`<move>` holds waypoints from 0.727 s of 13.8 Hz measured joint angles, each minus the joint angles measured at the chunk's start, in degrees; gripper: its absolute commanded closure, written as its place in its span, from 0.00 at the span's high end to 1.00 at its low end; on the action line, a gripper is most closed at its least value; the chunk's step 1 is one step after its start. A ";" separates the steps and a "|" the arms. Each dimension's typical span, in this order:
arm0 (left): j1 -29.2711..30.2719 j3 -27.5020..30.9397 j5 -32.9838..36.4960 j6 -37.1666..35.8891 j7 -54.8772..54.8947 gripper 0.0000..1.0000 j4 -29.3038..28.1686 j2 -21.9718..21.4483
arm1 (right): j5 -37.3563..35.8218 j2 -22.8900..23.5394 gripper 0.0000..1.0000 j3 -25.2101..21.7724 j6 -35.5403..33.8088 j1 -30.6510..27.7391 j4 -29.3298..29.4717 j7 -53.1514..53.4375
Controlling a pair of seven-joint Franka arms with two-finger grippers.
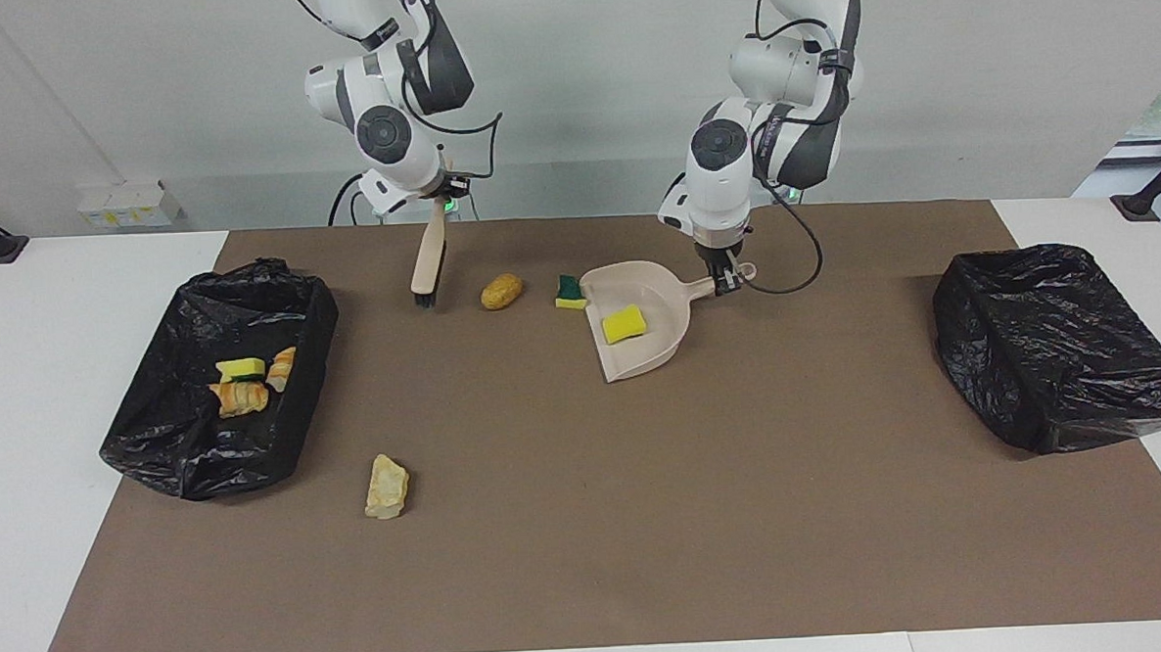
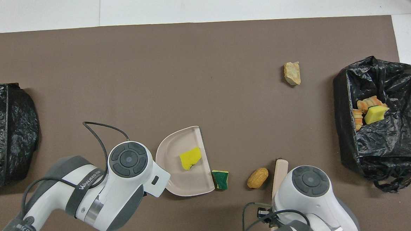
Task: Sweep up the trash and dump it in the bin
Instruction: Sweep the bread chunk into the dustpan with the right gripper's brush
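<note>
My left gripper (image 1: 726, 280) is shut on the handle of the beige dustpan (image 1: 652, 347) (image 2: 181, 182), which lies on the mat. A yellow sponge scrap (image 1: 624, 322) (image 2: 190, 158) lies in it. A green-and-yellow sponge scrap (image 1: 569, 292) (image 2: 221, 179) touches the pan's lip. My right gripper (image 1: 440, 187) is shut on the beige brush (image 1: 428, 259) (image 2: 279, 171), bristles down by the mat. A brown bread lump (image 1: 502, 291) (image 2: 257, 178) sits between brush and pan. A tan lump (image 1: 387, 487) (image 2: 292, 73) lies farther out. Both grippers are hidden under the arms in the overhead view.
A black-lined bin (image 1: 184, 451) (image 2: 397, 154) at the right arm's end of the table holds several trash scraps (image 1: 242, 383) (image 2: 370, 112). A second black-lined bin (image 1: 1062, 364) (image 2: 6, 133) stands at the left arm's end. A brown mat (image 1: 648, 519) covers the table.
</note>
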 measured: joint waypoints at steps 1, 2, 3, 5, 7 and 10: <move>0.00 -0.01 0.00 -0.20 -0.46 0.00 0.00 -0.01 | 0.97 1.91 0.00 0.00 1.92 0.89 0.31 0.92; 0.00 0.00 0.00 -0.40 -0.73 0.00 0.00 -0.03 | 1.94 3.93 0.00 -0.03 3.45 2.15 1.30 2.37; 0.00 0.00 0.00 -0.65 -0.89 0.00 0.00 -0.06 | 2.23 6.08 0.00 -0.01 4.38 3.64 2.96 4.44; 0.00 0.00 0.00 -1.56 -1.05 0.00 0.00 -0.24 | 4.86 10.62 0.00 0.04 5.45 6.36 7.52 6.55; 0.00 0.00 0.00 -2.57 -1.11 0.00 -0.01 -0.47 | 7.44 14.51 0.00 0.05 5.72 8.03 12.11 6.65; -0.51 0.02 0.11 -3.66 -1.45 0.00 -0.48 -0.84 | 10.96 20.21 0.00 0.04 8.86 10.63 18.91 5.77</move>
